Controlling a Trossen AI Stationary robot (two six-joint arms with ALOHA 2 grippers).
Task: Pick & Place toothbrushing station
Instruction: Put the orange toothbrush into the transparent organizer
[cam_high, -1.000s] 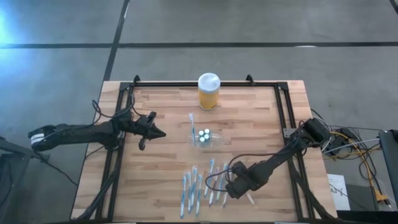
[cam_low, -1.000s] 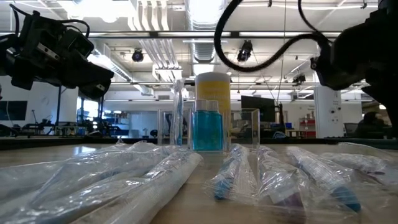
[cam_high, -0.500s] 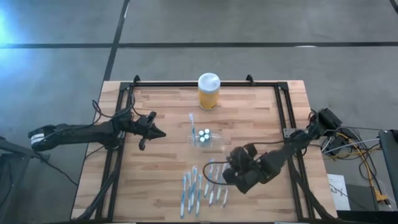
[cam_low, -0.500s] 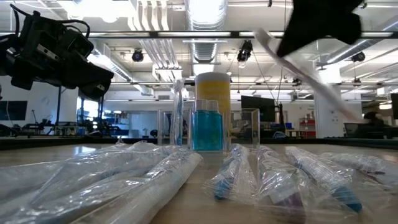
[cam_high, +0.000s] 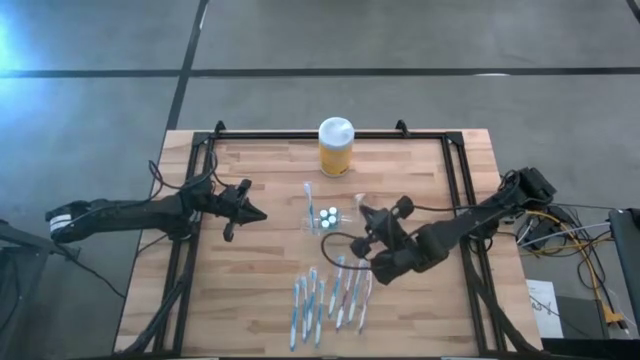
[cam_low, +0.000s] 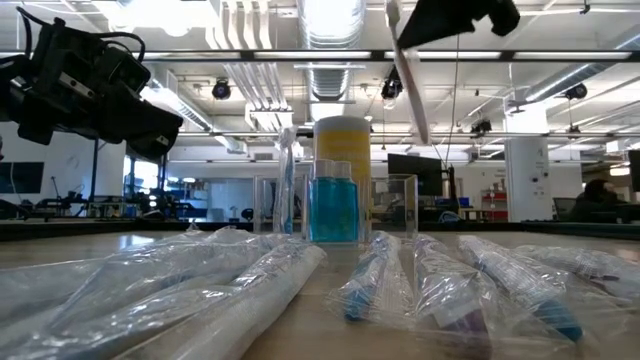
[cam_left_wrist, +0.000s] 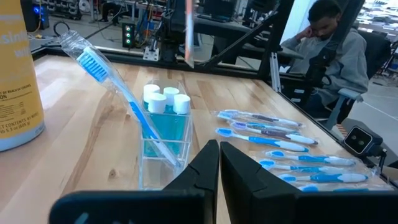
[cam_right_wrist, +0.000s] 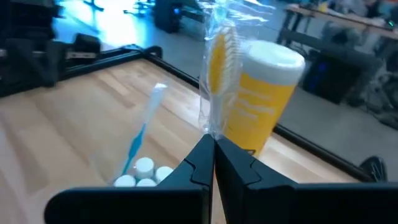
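The toothbrushing station (cam_high: 326, 221) is a small see-through holder standing mid-table, with blue liquid, white caps (cam_left_wrist: 165, 99) and a blue toothbrush (cam_left_wrist: 118, 90) leaning in it. My right gripper (cam_high: 366, 214) hovers just right of it, shut on a wrapped toothbrush (cam_right_wrist: 217, 68) with yellow bristles. My left gripper (cam_high: 262, 214) waits shut to the station's left, level above the table, holding nothing. Several wrapped toothbrushes (cam_high: 330, 295) lie on the table near the front edge. My right gripper pinches the wrapped toothbrush between its two shut fingers, on the wrapper and handle (cam_right_wrist: 211, 132) below the bristle head. The head end stands out past the fingertips. In the low view the toothbrush (cam_low: 410, 80) hangs steeply slanted, lifted clear of the table.
A yellow jar with a white lid (cam_high: 335, 147) stands at the far edge behind the station. Dark rails (cam_high: 455, 180) run along the table's left, right and far sides. A seated person (cam_left_wrist: 329, 50) shows beyond the table in the left wrist view.
My right gripper has risen from the pile of wrapped toothbrushes at the near right and gone toward the station, turning its wrist as it went. The wrapped toothbrush came up with it, lifted clear, and has swung from slanting to nearly upright.
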